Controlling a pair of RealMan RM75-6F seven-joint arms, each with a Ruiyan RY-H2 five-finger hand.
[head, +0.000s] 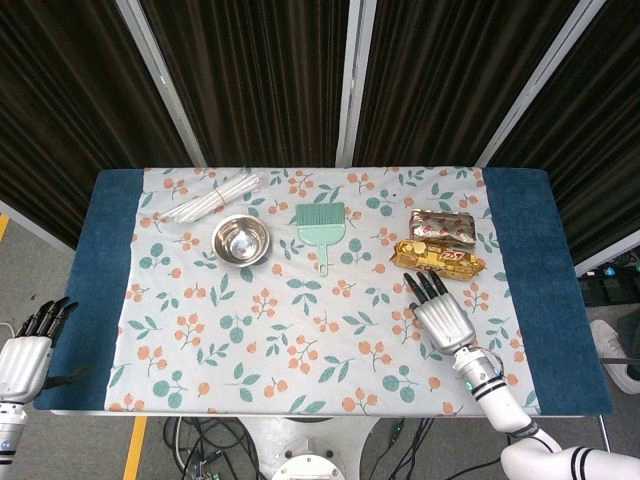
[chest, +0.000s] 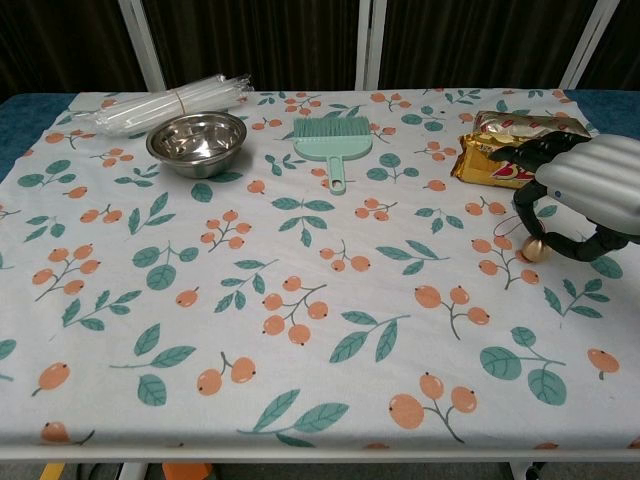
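Fingers of the right hand — apart, stretched forward, a small golden ball held between thumb and index finger; they hover over the cloth just short of the gold packet, their tips near its front edge without touching, as far as the head view tells. In the chest view the same hand arches above the cloth, thumb curled below, the gold packet just beyond.

Left hand — off the table's near left corner, low, fingers slightly apart, empty, well apart from everything.

Step in hand, by judgement — setting the small golden ball down on the cloth in front of the gold packet. A next move would call for opening thumb and index finger to let go of the ball on the cloth.

Behind it: second packet, foil and red, just beside the gold one.

Mid table: green brush, handle toward the robot.

Left of that: steel bowl, upright, empty.

Far left: bundle of white straws, banded, lying aslant.
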